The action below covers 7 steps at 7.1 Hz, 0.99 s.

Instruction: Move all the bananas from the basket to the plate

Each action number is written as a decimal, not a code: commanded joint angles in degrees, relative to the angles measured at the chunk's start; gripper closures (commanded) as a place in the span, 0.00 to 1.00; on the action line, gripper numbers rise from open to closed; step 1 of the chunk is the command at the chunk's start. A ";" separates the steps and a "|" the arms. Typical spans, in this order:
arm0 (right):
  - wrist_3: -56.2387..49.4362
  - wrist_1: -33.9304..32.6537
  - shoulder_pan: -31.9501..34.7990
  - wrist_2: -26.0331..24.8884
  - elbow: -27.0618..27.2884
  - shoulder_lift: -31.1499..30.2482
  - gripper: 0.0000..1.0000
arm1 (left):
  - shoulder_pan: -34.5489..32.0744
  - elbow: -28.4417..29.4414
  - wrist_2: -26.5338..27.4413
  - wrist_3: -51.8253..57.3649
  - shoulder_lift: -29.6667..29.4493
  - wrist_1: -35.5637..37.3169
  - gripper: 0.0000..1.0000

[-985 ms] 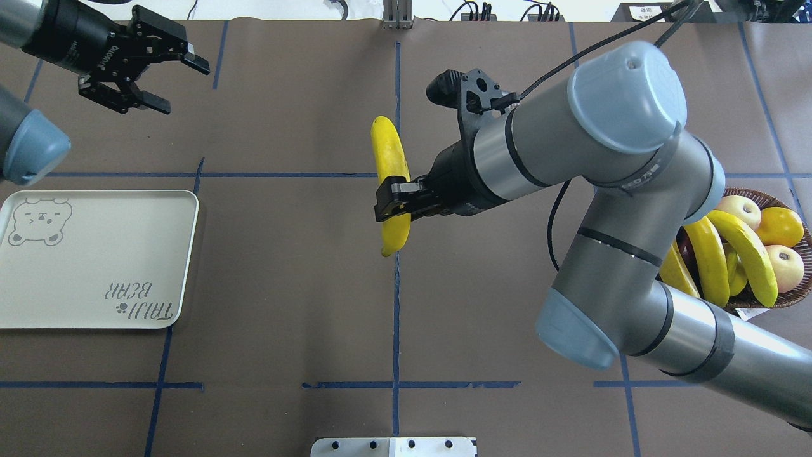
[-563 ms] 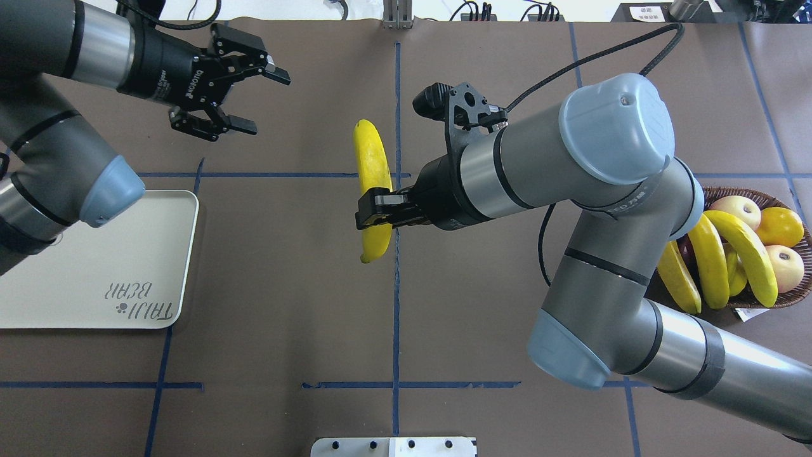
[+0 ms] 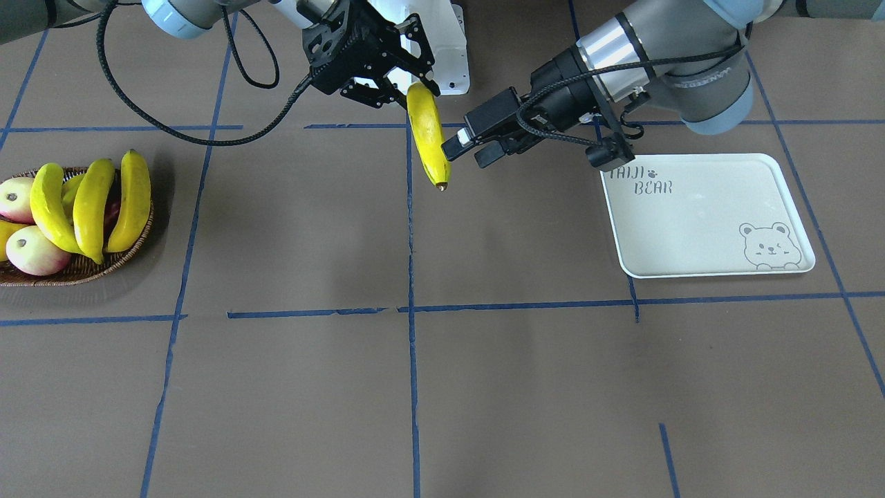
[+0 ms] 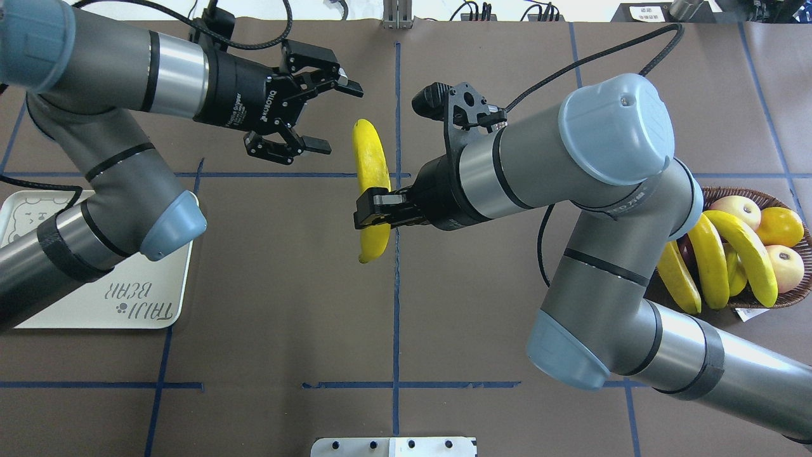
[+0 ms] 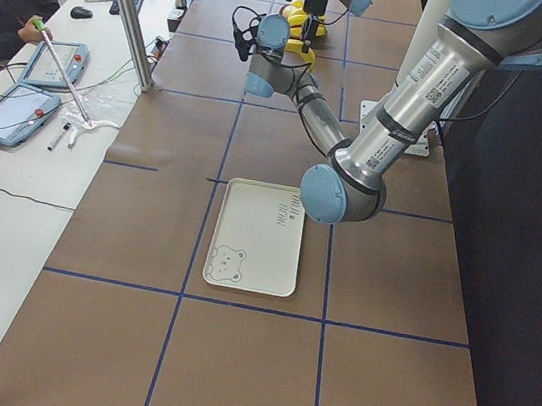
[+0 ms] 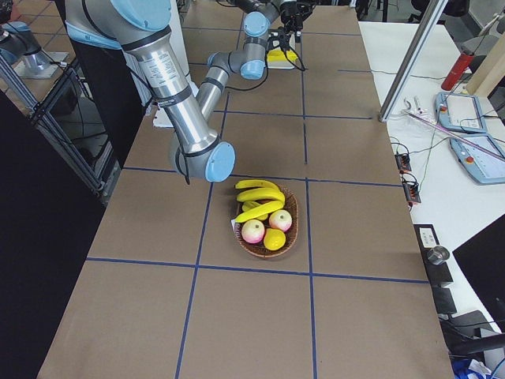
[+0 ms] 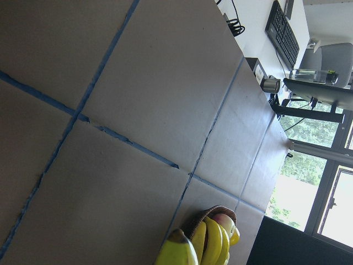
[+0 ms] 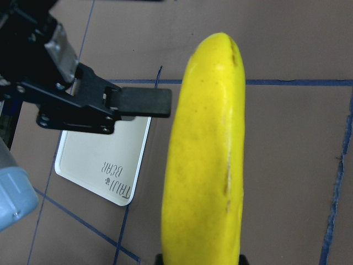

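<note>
Front-facing view: the right two-finger gripper [image 3: 408,88] is clamped on a glossy, curved yellow banana [image 3: 429,138], held up in the air. The left gripper [image 3: 472,148], jaws spread wide and empty, hovers just beside it.

Overhead view: the cream rounded-rectangle tray [image 4: 158,298] holds no fruit. Four yellow bananas [image 4: 710,260] lie in the round brown wicker basket [image 4: 736,190]. By this, none is delivered and all five are left to place.
</note>
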 commanded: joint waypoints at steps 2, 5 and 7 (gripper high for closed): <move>0.16 0.06 0.07 0.09 0.41 0.06 1.00 | 4.33 0.09 3.92 -0.02 -0.21 -0.46 0.00; 0.16 0.06 0.07 0.09 0.41 0.06 1.00 | 4.77 -0.96 3.92 -0.37 -0.21 -0.54 0.65; 0.16 -0.02 0.07 0.09 0.32 -0.03 0.96 | 4.77 -0.88 3.92 -0.46 0.31 -1.24 1.00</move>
